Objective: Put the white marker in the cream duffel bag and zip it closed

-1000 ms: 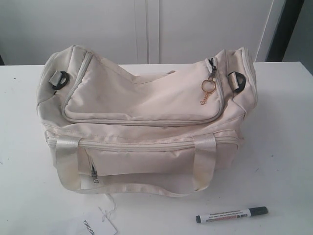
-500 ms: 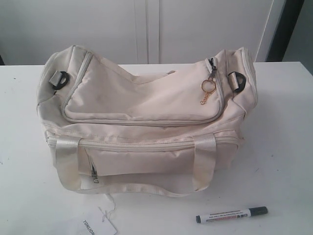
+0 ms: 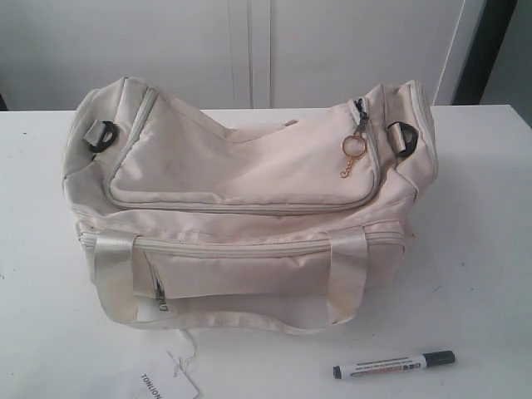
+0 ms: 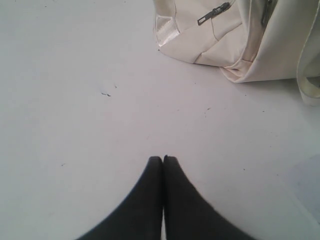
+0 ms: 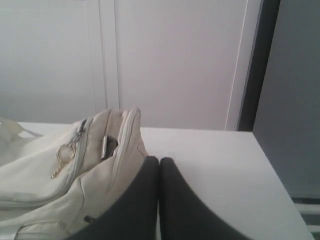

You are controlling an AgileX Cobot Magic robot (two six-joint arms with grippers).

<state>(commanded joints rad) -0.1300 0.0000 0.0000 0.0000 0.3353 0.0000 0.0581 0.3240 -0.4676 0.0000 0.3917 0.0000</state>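
The cream duffel bag [image 3: 249, 199] lies on the white table [image 3: 482, 249], its top zipped, with a gold ring charm [image 3: 355, 145] hanging at its right end. In front of it, to the right, lies the white marker [image 3: 394, 364] with dark cap and end. Neither gripper shows in the exterior view. My left gripper [image 4: 162, 159] is shut and holds nothing, above bare table, with a corner of the bag [image 4: 235, 35] ahead of it. Beside the bag's end [image 5: 65, 170], my right gripper [image 5: 159, 160] is also shut with nothing in it; the gold charm [image 5: 62, 155] shows there.
A flat white paper tag [image 3: 166, 382] on a string lies at the table's front edge, left of the marker. Black D-rings [image 3: 405, 137] sit at both bag ends. A white wall with panels [image 3: 258, 50] stands behind the table; a dark doorway [image 3: 490, 50] is at the right.
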